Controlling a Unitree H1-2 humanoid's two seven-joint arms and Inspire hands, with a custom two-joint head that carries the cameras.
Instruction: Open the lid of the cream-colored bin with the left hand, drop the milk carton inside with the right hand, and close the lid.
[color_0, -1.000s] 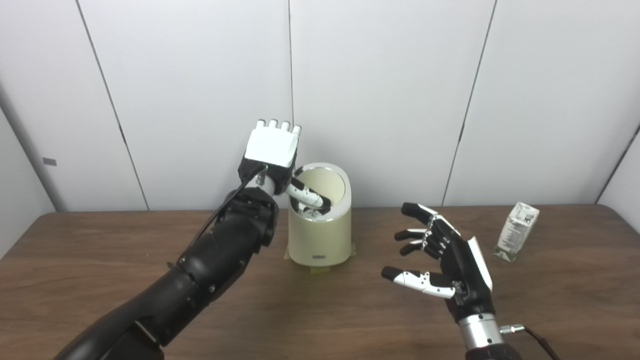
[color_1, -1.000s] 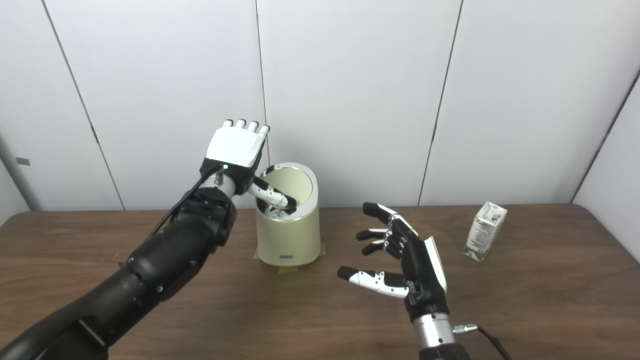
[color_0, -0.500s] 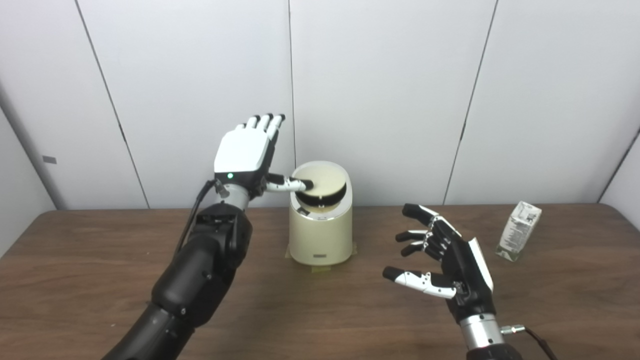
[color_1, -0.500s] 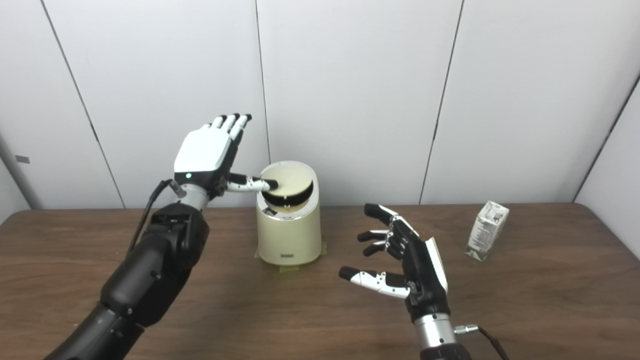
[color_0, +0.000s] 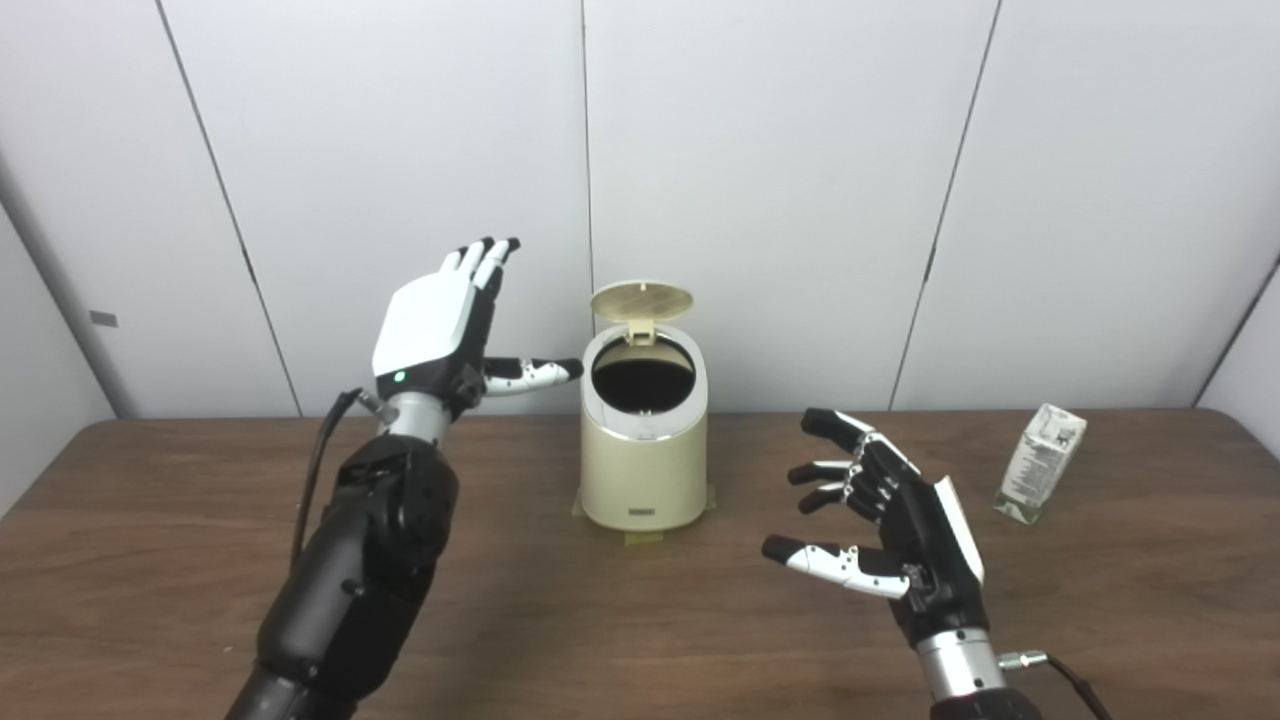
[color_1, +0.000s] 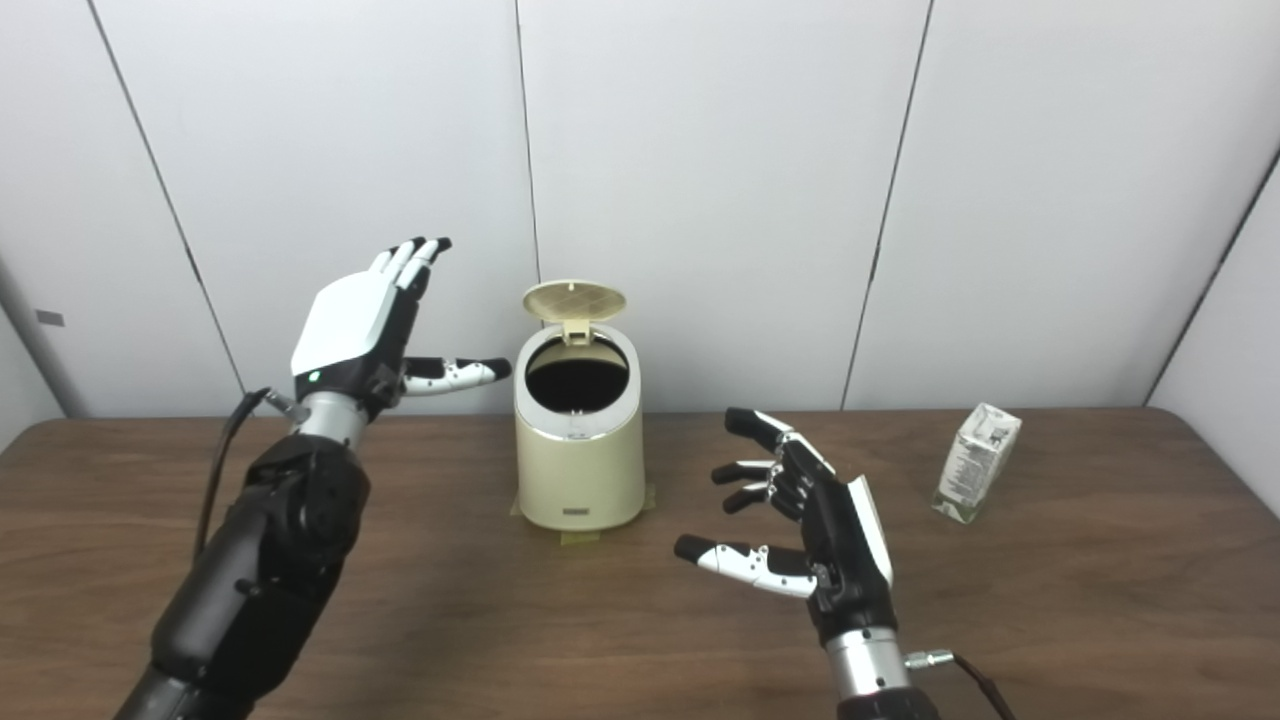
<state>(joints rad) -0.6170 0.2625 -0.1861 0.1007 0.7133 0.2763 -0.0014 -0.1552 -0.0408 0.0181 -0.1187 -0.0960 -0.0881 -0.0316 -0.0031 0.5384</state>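
Observation:
The cream-colored bin (color_0: 643, 470) stands at the middle back of the wooden table. Its round lid (color_0: 641, 299) is swung up on its rear hinge and the dark opening shows. My left hand (color_0: 440, 325) is open, held up to the left of the bin, its thumb pointing at the bin's rim without touching it. My right hand (color_0: 890, 525) is open and empty above the table, right of the bin. The milk carton (color_0: 1040, 463) stands upright at the far right of the table, well apart from my right hand.
The brown wooden table (color_0: 150, 540) has its far edge against a white panelled wall (color_0: 800, 150). Tape (color_0: 640, 538) shows under the bin's base. A cable (color_0: 1075, 677) trails from my right wrist.
The lid has sprung from pressed down to fully open. My left hand has drawn back to the left, off the bin, and kept its fingers open. The right hand has stayed still.

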